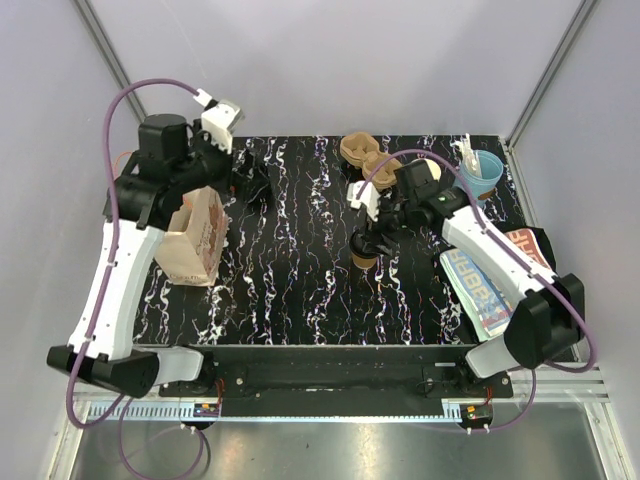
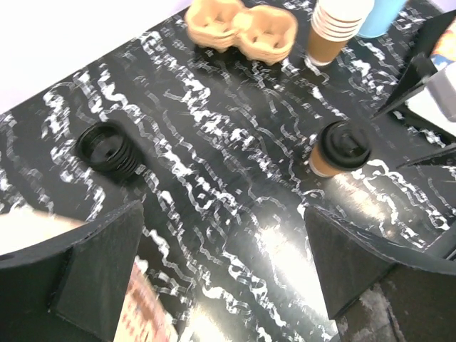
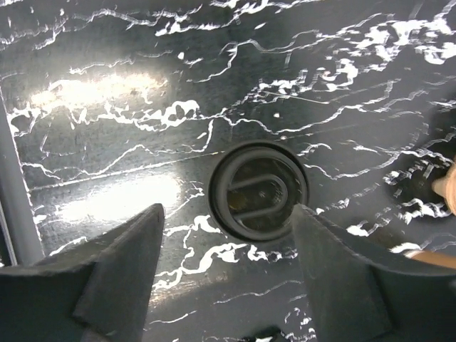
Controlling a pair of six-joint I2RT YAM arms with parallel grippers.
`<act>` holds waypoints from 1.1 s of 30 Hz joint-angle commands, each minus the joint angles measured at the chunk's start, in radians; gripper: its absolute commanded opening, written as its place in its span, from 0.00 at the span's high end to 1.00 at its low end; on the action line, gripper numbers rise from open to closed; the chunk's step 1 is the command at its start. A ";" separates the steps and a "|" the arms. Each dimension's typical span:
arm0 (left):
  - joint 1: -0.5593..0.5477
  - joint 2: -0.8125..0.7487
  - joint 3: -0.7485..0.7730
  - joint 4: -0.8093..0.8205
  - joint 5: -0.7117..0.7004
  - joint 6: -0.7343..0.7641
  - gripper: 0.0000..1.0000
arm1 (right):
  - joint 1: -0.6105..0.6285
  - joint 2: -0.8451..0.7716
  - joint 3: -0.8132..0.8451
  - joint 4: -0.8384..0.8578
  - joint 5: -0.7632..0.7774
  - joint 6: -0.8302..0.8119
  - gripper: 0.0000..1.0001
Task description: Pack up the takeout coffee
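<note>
The takeout coffee (image 1: pixel 366 253) is a small tan paper cup with a round black lid, standing upright on the black marbled table (image 1: pixel 300 270). My right gripper (image 1: pixel 370 236) reaches toward it at a slant from the right. In the right wrist view the lid (image 3: pixel 258 191) lies just ahead of my open right gripper (image 3: pixel 228 211). The right finger (image 3: pixel 342 278) is near the lid's edge and the left finger (image 3: pixel 121 278) stands apart. My left gripper (image 1: pixel 250 186) is at the back left, open and empty. Its wrist view shows the coffee (image 2: pixel 340 149) far off to the right of the left gripper (image 2: pixel 224 214).
A printed paper bag (image 1: pixel 195 235) stands by the left arm. A stack of black lids (image 2: pixel 107 148) lies near the left gripper. At the back are tan cup carriers (image 1: pixel 360 150), a stack of nested cups (image 2: pixel 338 28) and a light blue cup (image 1: pixel 485 172). Printed packets (image 1: pixel 480 285) lie at the right.
</note>
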 commanded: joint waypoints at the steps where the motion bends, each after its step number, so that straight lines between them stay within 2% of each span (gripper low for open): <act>1: 0.037 -0.071 -0.033 -0.041 -0.057 0.040 0.01 | 0.028 0.039 0.007 0.021 0.069 -0.059 0.28; 11: 0.108 -0.096 -0.073 -0.069 -0.020 0.040 0.01 | 0.031 0.117 0.008 0.044 0.095 -0.105 0.35; 28: 0.127 -0.093 -0.067 -0.067 0.016 0.012 0.01 | 0.041 0.159 -0.016 0.011 0.088 -0.108 0.46; 33: 0.130 -0.090 -0.070 -0.067 0.021 0.011 0.01 | 0.045 0.182 -0.021 0.004 0.097 -0.107 0.53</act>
